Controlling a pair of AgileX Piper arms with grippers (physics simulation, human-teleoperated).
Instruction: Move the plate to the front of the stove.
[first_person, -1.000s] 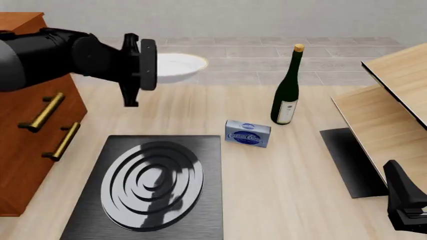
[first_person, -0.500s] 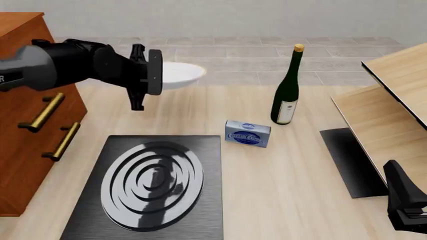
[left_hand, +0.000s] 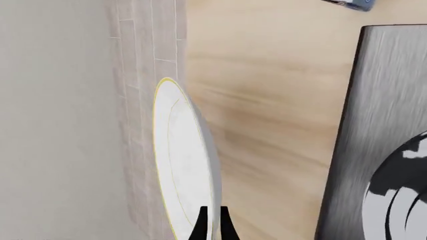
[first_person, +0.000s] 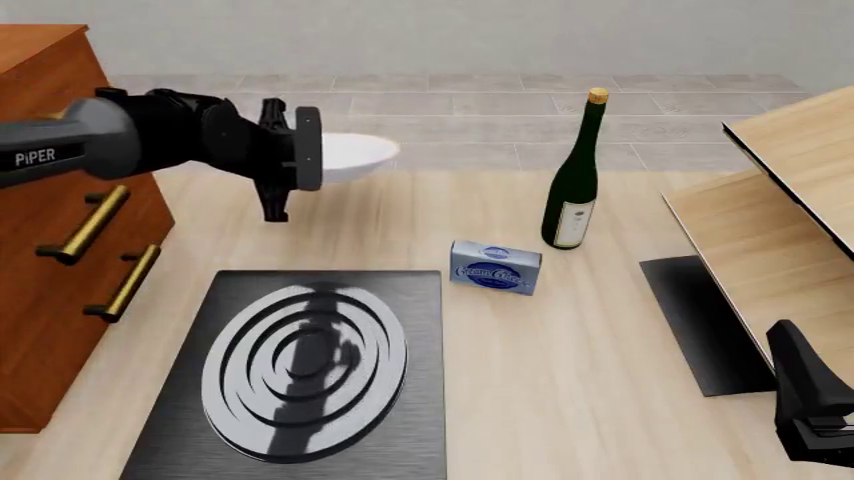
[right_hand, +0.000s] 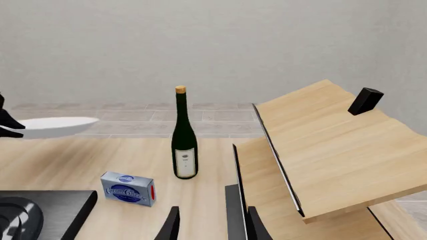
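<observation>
The plate (first_person: 358, 156), white with a thin yellow rim, is held a little above the table beyond the stove's far edge. My left gripper (first_person: 326, 160) is shut on its near rim. In the left wrist view the plate (left_hand: 181, 160) shows edge-on with the fingertips (left_hand: 201, 227) pinched on it. The stove (first_person: 304, 372), a black slab with silver rings, lies at the front left of the table. My right gripper (right_hand: 213, 227) is open and holds nothing; it sits low at the front right (first_person: 814, 420). The right wrist view also shows the plate (right_hand: 52, 126).
A wooden drawer cabinet (first_person: 60, 250) stands left of the stove. A blue box (first_person: 495, 266) and a dark green bottle (first_person: 574, 175) stand right of the stove's far corner. A tilted wooden shelf (first_person: 787, 210) and a plain black panel (first_person: 701, 320) occupy the right side.
My left arm has lowered and drawn the plate slightly down and left. The right arm has not moved.
</observation>
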